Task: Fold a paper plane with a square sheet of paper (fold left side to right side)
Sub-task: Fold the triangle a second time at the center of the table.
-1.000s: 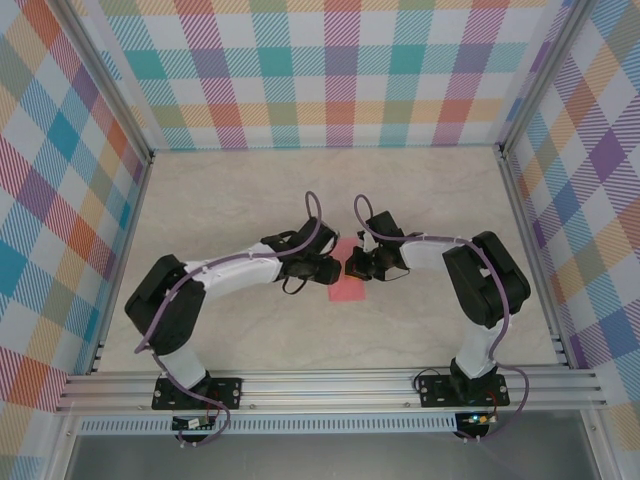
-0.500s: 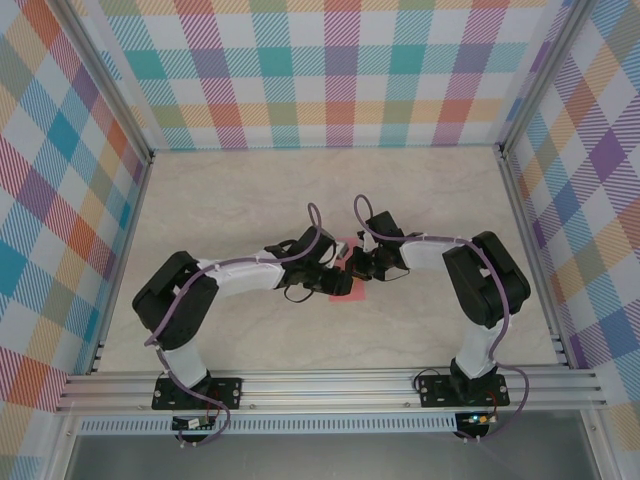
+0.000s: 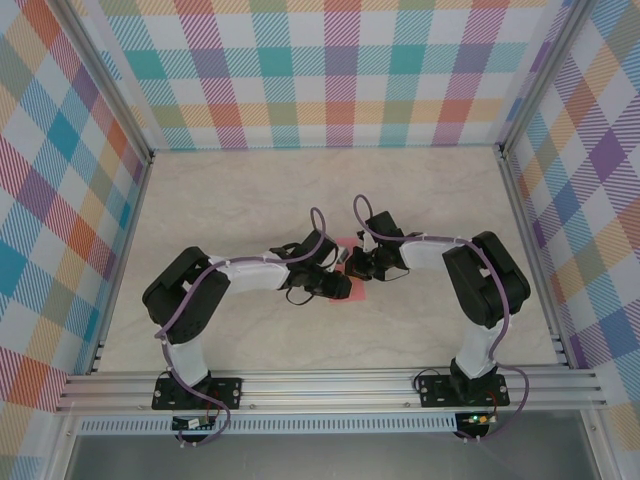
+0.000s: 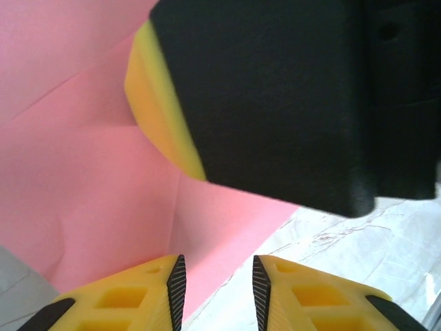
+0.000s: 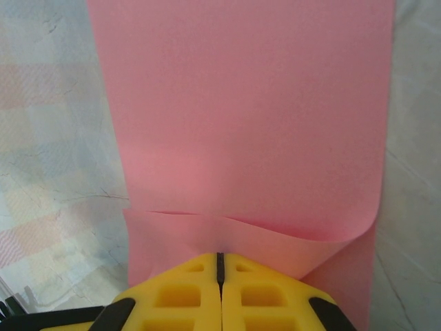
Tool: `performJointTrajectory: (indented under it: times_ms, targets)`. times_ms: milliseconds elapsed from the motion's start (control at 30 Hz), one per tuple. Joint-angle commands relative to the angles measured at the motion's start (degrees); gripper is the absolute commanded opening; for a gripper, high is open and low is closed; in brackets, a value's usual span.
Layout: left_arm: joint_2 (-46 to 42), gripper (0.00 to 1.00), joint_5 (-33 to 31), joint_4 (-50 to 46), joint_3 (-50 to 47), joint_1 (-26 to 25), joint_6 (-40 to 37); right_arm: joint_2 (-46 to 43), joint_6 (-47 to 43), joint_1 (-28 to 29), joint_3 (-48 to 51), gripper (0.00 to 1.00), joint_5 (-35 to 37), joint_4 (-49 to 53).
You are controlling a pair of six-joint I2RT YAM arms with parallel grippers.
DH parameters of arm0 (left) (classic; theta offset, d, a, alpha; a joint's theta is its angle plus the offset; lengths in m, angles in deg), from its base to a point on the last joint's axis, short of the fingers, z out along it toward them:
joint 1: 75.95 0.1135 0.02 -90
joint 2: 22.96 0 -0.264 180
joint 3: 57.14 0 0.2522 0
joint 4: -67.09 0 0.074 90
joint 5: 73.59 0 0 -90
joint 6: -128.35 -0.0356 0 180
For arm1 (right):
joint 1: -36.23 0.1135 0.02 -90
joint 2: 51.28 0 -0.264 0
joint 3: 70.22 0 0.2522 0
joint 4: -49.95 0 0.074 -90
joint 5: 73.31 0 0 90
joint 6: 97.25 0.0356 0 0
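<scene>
The square sheet of paper (image 5: 241, 103) is salmon pink and lies folded on the table, a loose upper layer bowing up along its edge. In the top view only small pink patches (image 3: 357, 294) show between the two wrists. My right gripper (image 5: 220, 261) is shut, its yellow fingertips touching the sheet's near flap. My left gripper (image 4: 219, 289) hovers low over the paper's edge (image 4: 83, 172) with its jaws a little apart and nothing between them. The right gripper's black and yellow finger (image 4: 262, 96) sits just ahead of it. Both grippers meet at mid-table (image 3: 346, 272).
The pale marbled table (image 3: 250, 200) spreads around the paper on every side. Checked walls and aluminium rails (image 3: 330, 385) bound the workspace. Purple cables loop above both wrists.
My left arm has slid right over the paper toward the right gripper, hiding most of the pink, and its jaws have narrowed slightly. The right gripper has stayed put.
</scene>
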Motion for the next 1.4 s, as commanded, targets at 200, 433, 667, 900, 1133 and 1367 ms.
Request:
performJointTrajectory:
  times_ms: [200, 433, 667, 900, 1133, 1367]
  targets:
    - [0.5, 0.3, -2.1, 0.3, -3.4, 0.8, 0.6, 1.0, -1.9, 0.3, 0.0, 0.05, 3.2, 5.3]
    - [-1.6, 0.13, -2.8, 0.1, -6.4, 0.8, 0.8, -1.9, -3.2, -0.2, 0.2, 0.02, 0.6, 4.1]
    - [-1.8, 0.01, -1.3, 2.7, -8.6, 0.9, 1.7, -8.6, -4.7, 1.3, 2.2, 0.0, -2.5, 2.6]
    - [-2.1, 0.0, -1.4, 3.7, -8.7, 0.9, 1.8, -7.9, -2.2, 5.0, 4.1, 0.01, -2.1, -0.1]
    - [-2.1, 0.0, -1.5, 3.5, -8.6, 0.9, 1.9, -4.2, -1.9, 5.6, 2.3, 0.01, -1.1, -0.7]
    - [-1.9, 0.0, -1.8, 3.5, -8.6, 0.9, 2.0, -1.9, -2.0, 5.6, 1.6, 0.01, 1.2, -0.5]
